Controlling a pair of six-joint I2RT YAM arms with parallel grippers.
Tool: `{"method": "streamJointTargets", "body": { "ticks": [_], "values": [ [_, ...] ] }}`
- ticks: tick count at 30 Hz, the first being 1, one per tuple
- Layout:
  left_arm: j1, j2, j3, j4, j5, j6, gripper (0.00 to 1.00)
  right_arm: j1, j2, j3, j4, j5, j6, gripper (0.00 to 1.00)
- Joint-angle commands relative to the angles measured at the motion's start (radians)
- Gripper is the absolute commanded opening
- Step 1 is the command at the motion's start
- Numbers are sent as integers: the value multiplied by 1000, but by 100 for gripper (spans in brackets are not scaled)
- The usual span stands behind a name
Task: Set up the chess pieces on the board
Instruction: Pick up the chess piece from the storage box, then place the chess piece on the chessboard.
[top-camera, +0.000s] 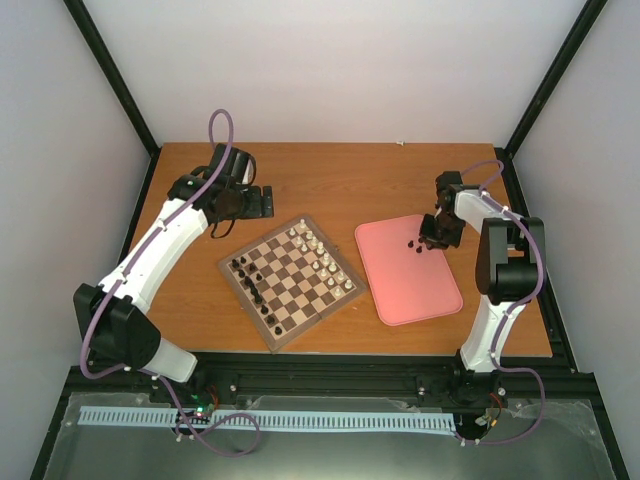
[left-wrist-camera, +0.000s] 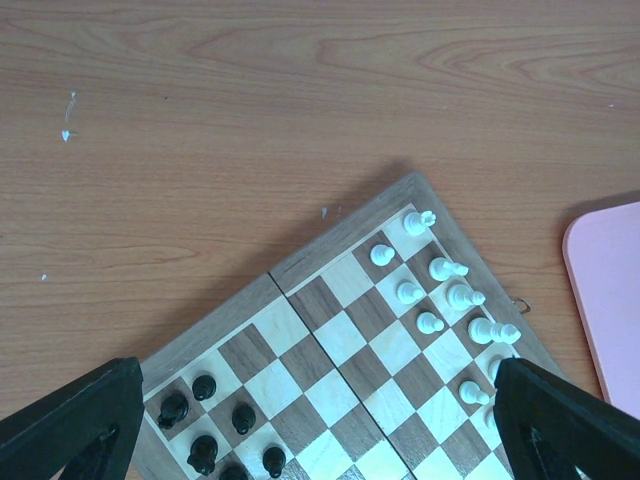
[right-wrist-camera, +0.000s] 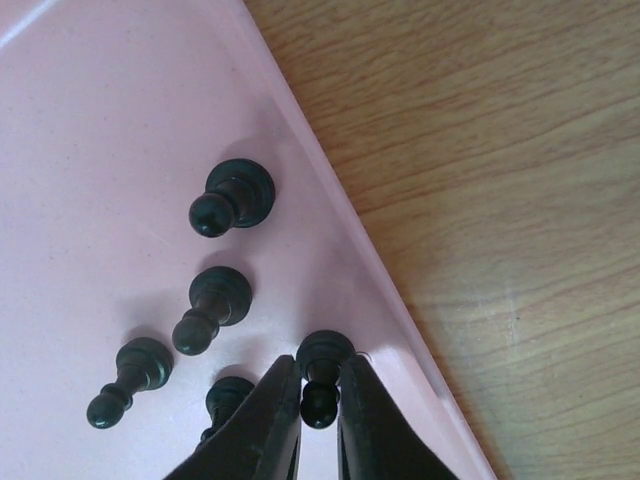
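The left end effector (top-camera: 248, 200) hangs spread over the far edge of the board (top-camera: 296, 282), where several black chess pieces (left-wrist-camera: 204, 387) stand opposite the white pieces (left-wrist-camera: 447, 268). Five more sit on the pink tray (top-camera: 420, 290), one pawn (right-wrist-camera: 322, 350) pinched by the right end effector (right-wrist-camera: 320, 378). I judge the job well along but unfinished.

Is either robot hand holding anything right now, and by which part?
The right gripper pinches a black pawn by its head, on the pink tray. The left gripper is open, holding nothing.
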Motion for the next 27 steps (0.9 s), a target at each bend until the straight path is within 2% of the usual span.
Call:
{"method": "streamJointTargets", "body": {
  "ticks": [1, 6, 12, 16, 21, 27],
  "values": [
    [-6, -2, 51, 8, -4, 17, 97, -5, 16, 3, 12, 22, -6, 10],
    [-5, -15, 45, -1, -9, 14, 97, -5, -11, -9, 15, 40, -9, 3],
    [-6, -39, 32, -13, -12, 1, 97, 6, -103, -38, -2, 49, -10, 3],
    [-8, -57, 16, -22, -7, -2, 97, 55, -187, -46, -44, 67, -7, 3],
    [-9, -100, -26, -25, 3, -11, 97, 194, -279, -7, -110, 66, 29, 3],
    [-13, -186, -103, -50, -6, -42, 97, 485, -223, 108, -143, 60, 61, 3]
  ]
}}
